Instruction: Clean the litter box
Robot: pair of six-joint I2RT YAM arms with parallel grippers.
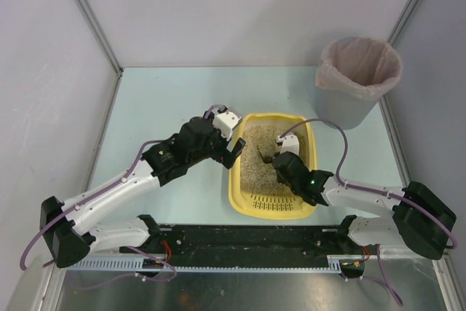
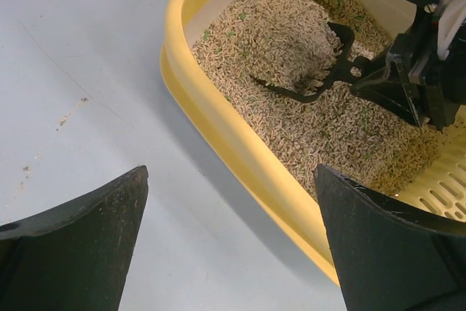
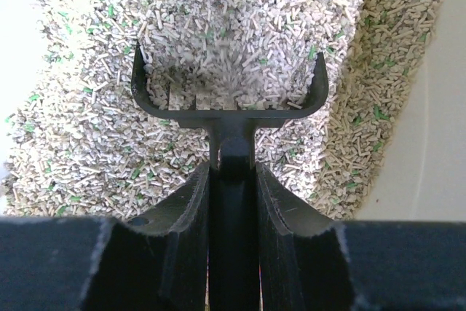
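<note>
The litter box (image 1: 234, 183) lies flat beneath my scoop (image 3: 229, 103), a shallow yellow tray with rounded corners. Beige pellet litter (image 3: 218, 12), flecked with green, spreads ahead of and around the scoop. The tray's slotted end sits behind it.

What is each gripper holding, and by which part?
The right gripper holds the scoop by its handle, with the scoop's head down in the litter box. The left gripper is open and holds nothing.
</note>
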